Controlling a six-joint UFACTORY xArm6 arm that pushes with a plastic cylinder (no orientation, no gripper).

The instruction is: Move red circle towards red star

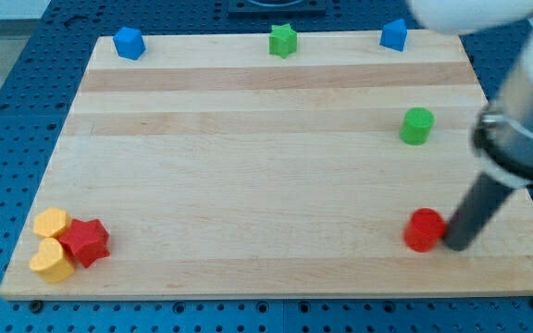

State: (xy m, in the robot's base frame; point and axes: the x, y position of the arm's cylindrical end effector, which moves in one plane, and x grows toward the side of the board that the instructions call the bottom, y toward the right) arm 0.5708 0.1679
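Observation:
The red circle point(424, 228) sits near the view's bottom right of the wooden board point(248, 166). The red star point(85, 241) lies at the bottom left, touching two yellow blocks. My tip point(455, 246) rests on the board just to the right of the red circle, touching or nearly touching its right side. The dark rod slants up to the right into the arm's body at the view's right edge.
Two yellow blocks point(51, 223) point(53, 261) sit left of the red star. A green cylinder point(416, 126) stands at the right. Along the top edge are a blue block point(129, 43), a green star point(283, 41) and another blue block point(393, 35).

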